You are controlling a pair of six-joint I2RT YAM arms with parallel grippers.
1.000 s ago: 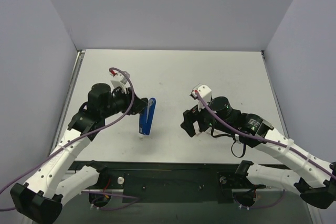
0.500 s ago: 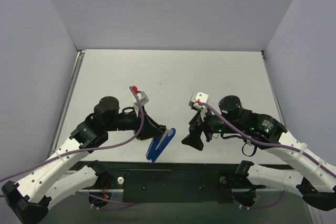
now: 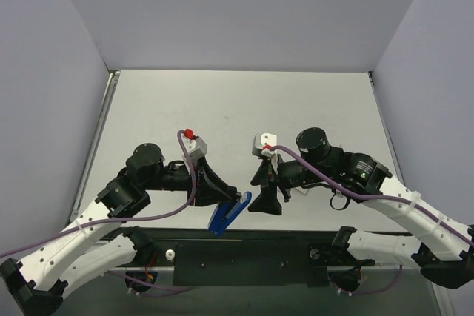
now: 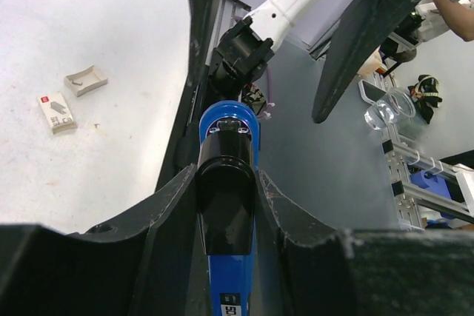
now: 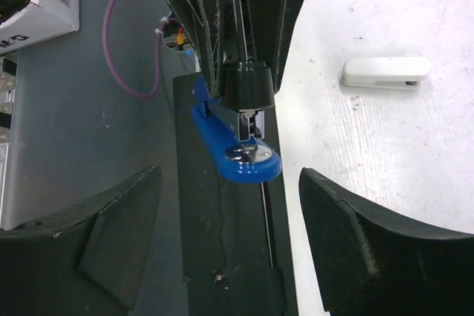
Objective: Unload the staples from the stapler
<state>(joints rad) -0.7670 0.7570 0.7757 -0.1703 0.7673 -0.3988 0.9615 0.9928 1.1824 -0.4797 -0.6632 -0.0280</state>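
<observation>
The blue stapler [image 3: 224, 214] hangs over the table's near edge, clamped in my left gripper [image 3: 224, 199]. In the left wrist view its black end [image 4: 226, 205] sits tight between my two fingers. My right gripper [image 3: 265, 206] faces it from the right, open, with a small gap to the stapler. In the right wrist view the stapler [image 5: 235, 142] points at me, its blue base tip with a shiny metal plate [image 5: 251, 155] just beyond my open right gripper [image 5: 231, 246]. Nothing lies between the right fingers [image 5: 366, 234]. No staples show.
A white stapler [image 5: 385, 71] lies on the table to the right in the right wrist view. A small box [image 4: 56, 111] and a small open tray [image 4: 85, 79] lie on the table in the left wrist view. A black frame [image 3: 244, 253] runs below the near edge.
My left arm has carried the stapler from mid-table down to the near edge and turned it toward the right. My right gripper has moved left toward it and narrowed a little.
</observation>
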